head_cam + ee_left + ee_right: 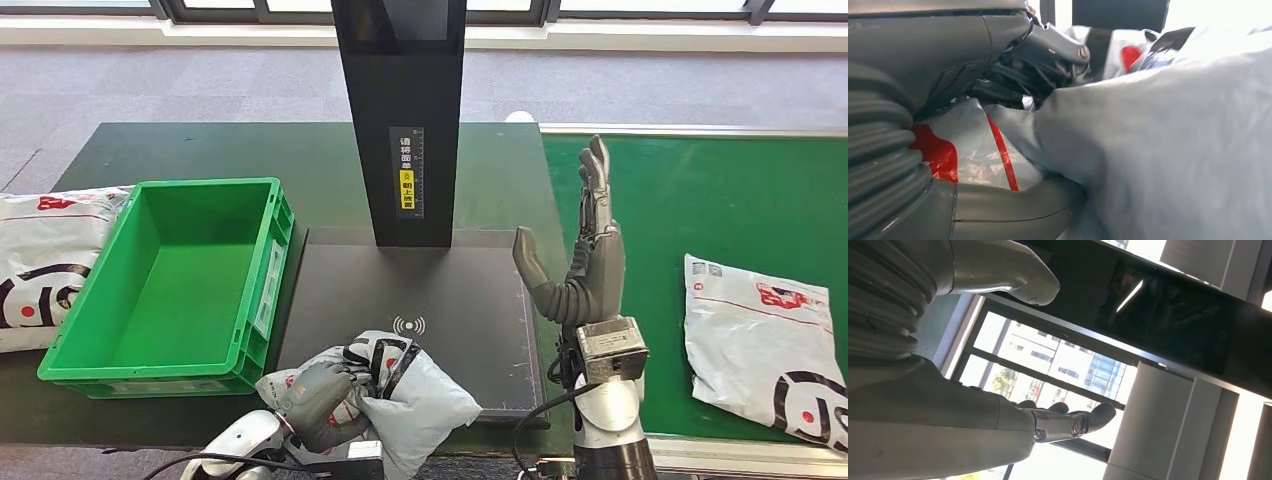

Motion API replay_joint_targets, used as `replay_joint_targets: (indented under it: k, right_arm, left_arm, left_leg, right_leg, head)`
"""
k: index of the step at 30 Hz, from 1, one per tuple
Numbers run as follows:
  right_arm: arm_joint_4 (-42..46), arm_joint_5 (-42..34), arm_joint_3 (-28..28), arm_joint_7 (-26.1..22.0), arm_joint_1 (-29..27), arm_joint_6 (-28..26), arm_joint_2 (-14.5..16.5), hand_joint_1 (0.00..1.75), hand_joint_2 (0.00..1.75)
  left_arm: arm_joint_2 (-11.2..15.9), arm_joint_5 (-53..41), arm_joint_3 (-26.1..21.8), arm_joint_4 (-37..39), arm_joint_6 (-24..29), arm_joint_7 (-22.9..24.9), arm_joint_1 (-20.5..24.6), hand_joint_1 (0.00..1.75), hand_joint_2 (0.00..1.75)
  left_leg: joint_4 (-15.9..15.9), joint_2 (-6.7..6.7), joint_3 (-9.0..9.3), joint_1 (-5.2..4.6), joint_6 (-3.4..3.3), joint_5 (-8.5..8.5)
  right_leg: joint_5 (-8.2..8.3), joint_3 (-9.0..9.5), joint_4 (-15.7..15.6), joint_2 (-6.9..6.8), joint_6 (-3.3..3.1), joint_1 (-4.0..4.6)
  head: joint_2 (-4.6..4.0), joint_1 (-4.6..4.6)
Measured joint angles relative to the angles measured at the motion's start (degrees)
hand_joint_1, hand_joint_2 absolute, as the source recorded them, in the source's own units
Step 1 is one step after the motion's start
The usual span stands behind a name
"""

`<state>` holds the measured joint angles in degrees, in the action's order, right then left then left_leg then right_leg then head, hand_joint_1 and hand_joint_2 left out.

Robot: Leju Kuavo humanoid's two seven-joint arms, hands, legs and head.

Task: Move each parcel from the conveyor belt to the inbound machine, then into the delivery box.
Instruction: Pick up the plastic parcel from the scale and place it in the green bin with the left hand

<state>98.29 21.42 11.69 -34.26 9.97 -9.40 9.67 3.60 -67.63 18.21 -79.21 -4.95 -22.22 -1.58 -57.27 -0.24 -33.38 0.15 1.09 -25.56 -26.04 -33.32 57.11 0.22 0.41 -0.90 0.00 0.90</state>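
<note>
Left hand [322, 398] grips a crumpled grey parcel [415, 395] with black, white and red print; the fingers are wrapped over the bag's near end. In the left wrist view the thumb [1013, 207] lies under the bag and the darker fingers [1033, 75] press into its top. The parcel is held in the air over the near edge of the inbound machine's dark scan plate [470, 290], just ahead of the hand. The green delivery box [175, 285] stands to the left of that hand, apart from it.

Right hand [585, 255] is raised upright, fingers extended and apart, holding nothing. A second parcel [765, 345] lies flat on the green conveyor belt [700, 200] to its right, apart from it.
</note>
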Motion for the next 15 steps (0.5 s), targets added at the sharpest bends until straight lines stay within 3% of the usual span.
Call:
replay_joint_targets:
  k: [10,15]
  right_arm:
    - [0.00,-0.57,0.00,-1.67,-1.41,-1.33,-0.15,0.00,1.75]
    - [0.00,-0.79,0.00,-1.89,-1.83,-1.72,-0.19,0.00,1.75]
  left_arm:
    - [-3.88,1.90,0.00,-0.88,11.99,-3.47,3.26,1.75,1.75]
    - [-5.03,2.91,0.00,-1.60,14.96,-4.34,3.76,1.75,1.75]
  left_leg:
    - [-0.01,-0.01,-0.01,0.00,0.00,0.00]
    - [-0.01,-0.01,-0.01,0.00,0.00,0.00]
  right_leg:
    - [0.02,0.00,0.00,-0.01,-0.01,0.00]
    - [0.02,-0.01,0.00,0.01,-0.01,0.00]
  head:
    - [0.00,0.00]
    - [0.00,0.00]
